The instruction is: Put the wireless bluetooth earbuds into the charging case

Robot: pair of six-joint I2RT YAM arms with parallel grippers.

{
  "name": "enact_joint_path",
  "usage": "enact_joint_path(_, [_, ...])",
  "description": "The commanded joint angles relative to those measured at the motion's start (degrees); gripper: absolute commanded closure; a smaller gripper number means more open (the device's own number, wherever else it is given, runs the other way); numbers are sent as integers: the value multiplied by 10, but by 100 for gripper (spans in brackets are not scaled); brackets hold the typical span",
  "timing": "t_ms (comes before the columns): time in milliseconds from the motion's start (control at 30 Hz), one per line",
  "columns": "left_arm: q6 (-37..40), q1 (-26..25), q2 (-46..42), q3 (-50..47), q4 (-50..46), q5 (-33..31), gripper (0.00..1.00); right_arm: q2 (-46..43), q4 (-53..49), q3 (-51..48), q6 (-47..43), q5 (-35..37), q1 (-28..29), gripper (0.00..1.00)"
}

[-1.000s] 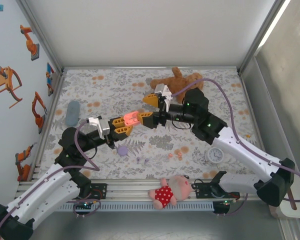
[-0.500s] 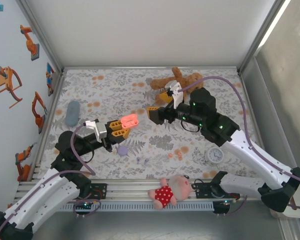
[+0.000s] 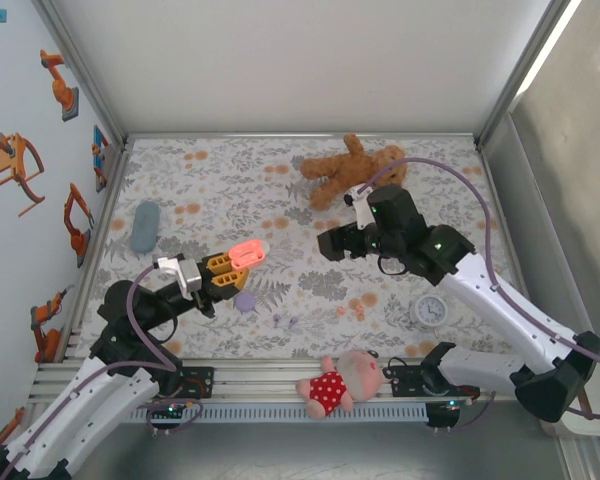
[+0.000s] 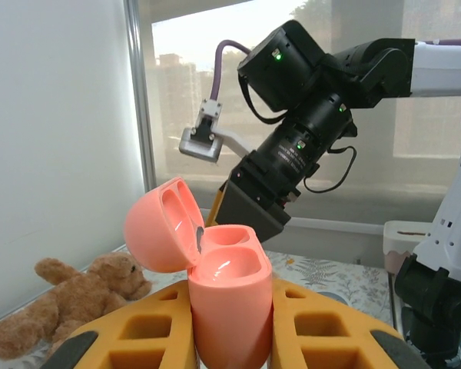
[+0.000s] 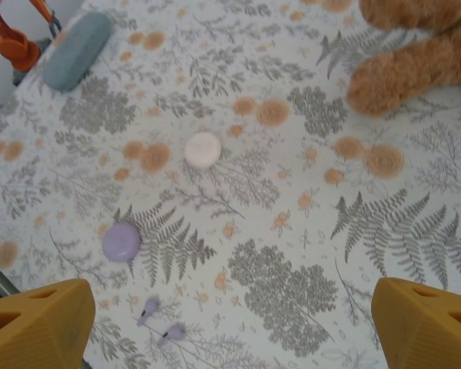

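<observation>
My left gripper (image 3: 232, 262) is shut on the coral charging case (image 4: 227, 296), held upright between the orange fingers (image 4: 138, 330). Its lid is flipped open and both wells are empty. My right gripper (image 5: 230, 315) hangs open above the table with nothing between its fingers; in the top view it (image 3: 332, 243) is right of the case and apart from it. Two lilac earbuds (image 5: 148, 309) lie on the cloth below it, near a closed lilac case (image 5: 121, 242). Two orange-pink earbuds (image 3: 348, 313) lie further right. A white case (image 5: 203, 149) lies on the cloth.
A brown teddy bear (image 3: 350, 167) lies at the back and a blue-grey pouch (image 3: 145, 226) at the left. A small white clock (image 3: 430, 310) stands at the right. A doll in a red dress (image 3: 338, 385) lies on the front rail.
My left gripper has drawn back to the left and towards the front with the open coral case. My right gripper has pulled away from it to the right and opened wider.
</observation>
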Motion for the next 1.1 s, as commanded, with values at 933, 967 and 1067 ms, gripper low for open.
enact_joint_path(933, [-21,-2,-38,-3,4,8,100,141,-81,-98,-21,-93,-6,24])
enact_joint_path(967, [-20,-2,-36,-3,4,7,100,146,-80,-99,-23,-95,-7,25])
enact_joint_path(1067, [-23,-1,-34,-3,4,7,100,167,-79,-103,-27,-102,-7,31])
